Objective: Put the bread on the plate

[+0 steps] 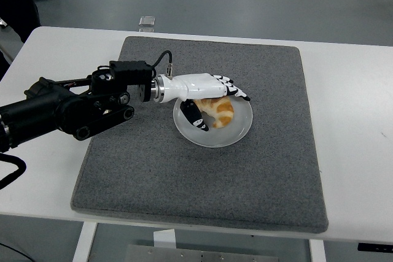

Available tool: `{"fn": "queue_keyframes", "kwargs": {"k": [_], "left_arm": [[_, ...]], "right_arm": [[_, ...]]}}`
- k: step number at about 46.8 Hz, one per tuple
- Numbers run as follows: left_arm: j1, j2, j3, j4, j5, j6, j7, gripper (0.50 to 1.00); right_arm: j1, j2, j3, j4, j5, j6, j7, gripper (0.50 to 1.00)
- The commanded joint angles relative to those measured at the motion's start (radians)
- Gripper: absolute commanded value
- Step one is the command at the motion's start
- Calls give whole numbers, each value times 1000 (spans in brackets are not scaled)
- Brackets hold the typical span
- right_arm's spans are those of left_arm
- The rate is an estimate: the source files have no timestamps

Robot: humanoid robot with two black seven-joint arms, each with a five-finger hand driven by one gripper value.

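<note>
One piece of bread (218,112) lies on the plate (239,132), which sits on the grey mat (264,170) covering the white table (350,121). Over the plate's left side hovers the left hand (206,93), fingers (233,90) spread flat above the bread, gripping nothing.

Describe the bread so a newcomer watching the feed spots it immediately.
On the white table lies a grey mat, with a pale round plate near its middle. The bread lies on that plate beneath the left hand: golden-brown, the only warm-coloured thing there.
</note>
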Motion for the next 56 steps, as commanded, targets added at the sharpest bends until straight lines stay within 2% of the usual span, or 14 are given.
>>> {"fn": "queue_keyframes", "kwargs": {"k": [1,6,16,26,43,47,56], "left_arm": [[-19,25,-6,-22,-110,-43,-2,994],[-49,68,-26,-28,-241,-100,-2,996],[-51,127,-156,-22,-475,-192,-2,996],[-40,192,-236,-14,-615,-195,0,999],[-22,347,-231,18,-876,-220,0,999],[-20,359,-227,67,-940,-258,1,999],[-20,359,-236,192,-1046,-385,9,999]], "right_arm": [[0,0,0,0,0,0,0,952],[0,0,0,0,0,0,0,952],[0,0,0,0,0,0,0,952],[0,0,0,0,0,0,0,952],[0,0,0,0,0,0,0,952],[0,0,0,0,0,0,0,952],[0,0,0,0,0,0,0,954]]}}
